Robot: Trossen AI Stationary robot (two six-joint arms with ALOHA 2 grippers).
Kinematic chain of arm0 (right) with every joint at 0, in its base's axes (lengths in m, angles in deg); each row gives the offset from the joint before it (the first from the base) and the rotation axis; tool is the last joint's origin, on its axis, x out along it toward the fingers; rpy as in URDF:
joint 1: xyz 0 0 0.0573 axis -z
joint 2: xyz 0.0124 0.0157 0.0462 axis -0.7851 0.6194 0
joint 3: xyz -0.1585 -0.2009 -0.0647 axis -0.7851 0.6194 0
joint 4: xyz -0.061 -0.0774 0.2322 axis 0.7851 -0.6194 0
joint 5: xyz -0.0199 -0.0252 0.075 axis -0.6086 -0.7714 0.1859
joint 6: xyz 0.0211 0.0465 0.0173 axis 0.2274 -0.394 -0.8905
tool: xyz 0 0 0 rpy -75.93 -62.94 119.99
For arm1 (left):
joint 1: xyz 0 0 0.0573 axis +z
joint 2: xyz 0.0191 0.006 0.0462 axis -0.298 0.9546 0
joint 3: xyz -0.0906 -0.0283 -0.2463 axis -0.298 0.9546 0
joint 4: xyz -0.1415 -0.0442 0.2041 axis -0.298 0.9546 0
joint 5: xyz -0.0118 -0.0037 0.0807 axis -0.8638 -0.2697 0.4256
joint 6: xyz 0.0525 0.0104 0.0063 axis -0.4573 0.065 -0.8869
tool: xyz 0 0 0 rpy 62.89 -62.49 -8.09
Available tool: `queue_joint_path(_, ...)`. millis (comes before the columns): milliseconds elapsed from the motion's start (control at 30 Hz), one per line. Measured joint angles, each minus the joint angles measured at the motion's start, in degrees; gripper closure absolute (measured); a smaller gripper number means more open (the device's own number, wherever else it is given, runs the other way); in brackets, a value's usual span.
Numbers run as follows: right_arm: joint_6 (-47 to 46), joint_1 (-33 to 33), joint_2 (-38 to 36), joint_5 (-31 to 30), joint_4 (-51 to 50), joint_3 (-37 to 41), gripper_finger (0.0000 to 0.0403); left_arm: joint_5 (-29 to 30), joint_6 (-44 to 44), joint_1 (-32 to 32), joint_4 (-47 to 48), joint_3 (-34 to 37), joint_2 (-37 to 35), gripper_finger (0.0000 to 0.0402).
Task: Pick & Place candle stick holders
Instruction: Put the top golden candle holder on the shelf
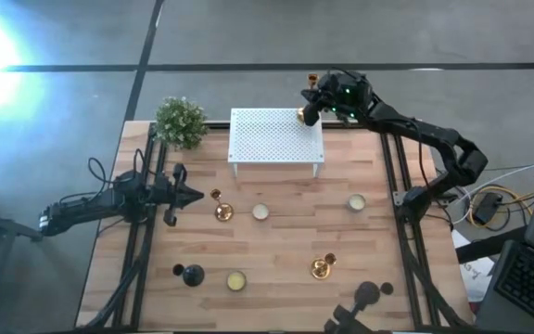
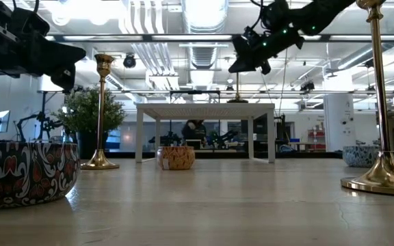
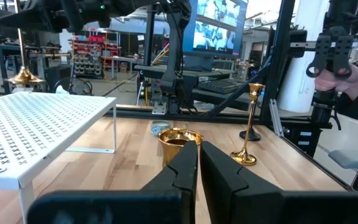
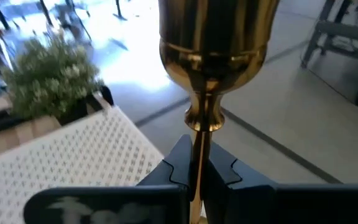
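My right gripper (image 1: 310, 111) is over the far right corner of the white perforated rack (image 1: 276, 137), shut on a gold candlestick (image 4: 219, 56), which also shows in the low view (image 2: 237, 92). My left gripper (image 1: 196, 195) is shut at the table's left, just short of the cup of a second gold candlestick (image 1: 219, 206), which stands upright on its base (image 2: 100, 162). Its cup shows past my fingertips (image 3: 179, 138). A third gold candlestick (image 1: 323, 267) stands near the right. Two black holders (image 1: 191, 275) (image 1: 369, 295) stand near the front edge. My right gripper pinches the candlestick's thin stem (image 4: 197, 149) between its two fingers, just below the knob under the cup. The fingers come about level from the far right and lie across the stem. The candlestick stands upright, its base (image 3: 25, 77) at the rack's top; whether it rests there I cannot tell.
A potted plant (image 1: 181, 122) stands at the far left corner. Three low candle tins (image 1: 260, 211) (image 1: 356, 201) (image 1: 236, 280) sit on the wooden table. A person's hand (image 3: 340, 73) shows beyond the table's front edge.
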Motion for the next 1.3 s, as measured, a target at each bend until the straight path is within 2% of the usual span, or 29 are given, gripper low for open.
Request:
queue_joint_path(367,-0.6,1.7,-0.6,0.2,3.3,4.7,0.0394,0.0,0.0,0.0,0.0,0.0,0.0,0.0378)
queue_joint_path(867,-0.7,1.7,-0.6,0.2,3.5,4.9,0.0394,0.0,0.0,0.0,0.0,0.0,0.0,0.0378)
queue_joint_path(1300,-0.6,2.3,6.5,1.7,4.7,0.9,0.0394,0.0,0.0,0.0,0.0,0.0,0.0,0.0378)
